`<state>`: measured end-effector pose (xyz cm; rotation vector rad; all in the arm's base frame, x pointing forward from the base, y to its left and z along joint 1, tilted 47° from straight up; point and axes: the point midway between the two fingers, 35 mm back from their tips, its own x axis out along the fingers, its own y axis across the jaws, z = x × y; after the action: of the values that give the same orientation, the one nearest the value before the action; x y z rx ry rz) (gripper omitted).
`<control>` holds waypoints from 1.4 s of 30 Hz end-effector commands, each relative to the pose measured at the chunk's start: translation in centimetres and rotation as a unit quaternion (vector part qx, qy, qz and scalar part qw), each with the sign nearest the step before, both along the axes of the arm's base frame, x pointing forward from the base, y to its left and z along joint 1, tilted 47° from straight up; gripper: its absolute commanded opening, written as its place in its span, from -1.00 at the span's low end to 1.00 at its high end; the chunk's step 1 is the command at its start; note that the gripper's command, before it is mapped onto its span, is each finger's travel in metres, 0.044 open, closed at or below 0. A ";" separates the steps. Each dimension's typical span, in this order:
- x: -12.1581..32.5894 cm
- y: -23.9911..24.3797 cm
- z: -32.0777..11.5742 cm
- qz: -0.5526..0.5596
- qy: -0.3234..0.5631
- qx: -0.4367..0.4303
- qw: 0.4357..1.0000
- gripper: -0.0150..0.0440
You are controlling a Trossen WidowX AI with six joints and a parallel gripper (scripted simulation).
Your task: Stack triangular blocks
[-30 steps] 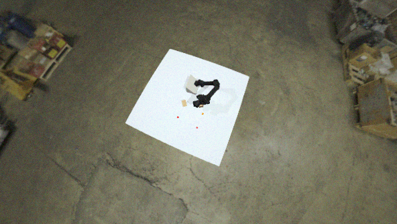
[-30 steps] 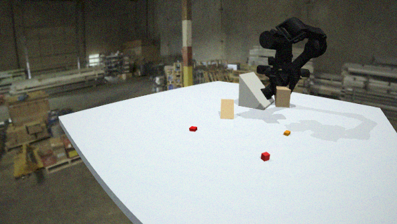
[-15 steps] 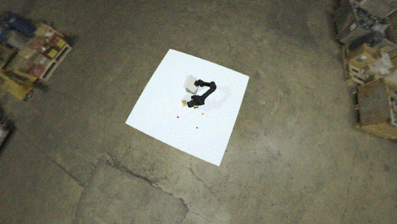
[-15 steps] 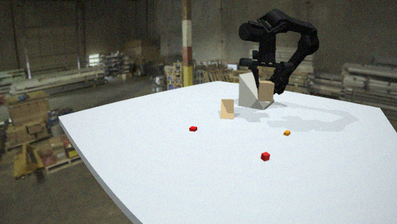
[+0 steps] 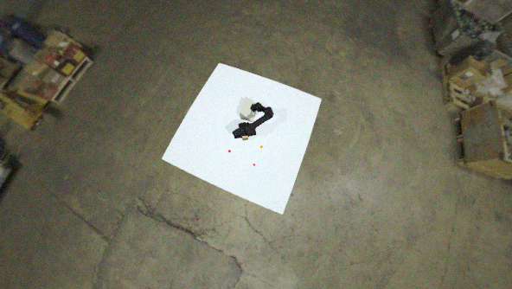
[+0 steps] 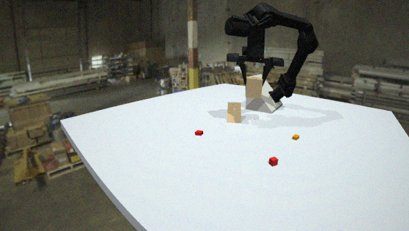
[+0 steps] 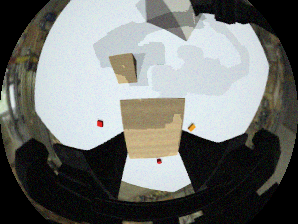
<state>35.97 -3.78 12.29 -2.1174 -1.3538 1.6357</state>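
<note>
My gripper is shut on a wooden triangular block, one finger on each side. It holds the block in the air, clear of the table, pointing down. The other wooden triangular block stands on the white table. The two blocks are apart. In the exterior view the held block is higher and to the right of the standing one. The slope of the held block is hard to make out; the arm hides the standing block in the top view.
A large grey-white wedge stands behind the held block, close to the arm's base. Two small red pieces and a small orange piece lie on the table nearer the exterior camera.
</note>
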 end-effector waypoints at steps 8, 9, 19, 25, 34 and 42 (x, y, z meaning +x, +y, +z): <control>1.5 -4.0 -2.9 -0.005 -0.005 -0.004 1.000 -0.49; 1.6 -4.4 -3.2 -0.006 -0.006 -0.004 1.000 -0.49; 1.3 -4.3 -5.6 0.001 0.000 0.000 1.000 -0.49; 0.5 -3.0 -7.8 0.012 0.010 0.005 1.000 -0.49; -0.9 -1.4 -10.2 0.025 0.021 0.011 0.999 -0.49; -1.9 -0.8 -11.5 0.025 0.022 0.011 0.999 -0.49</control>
<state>34.56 -5.17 1.43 -2.0485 -1.4137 1.6627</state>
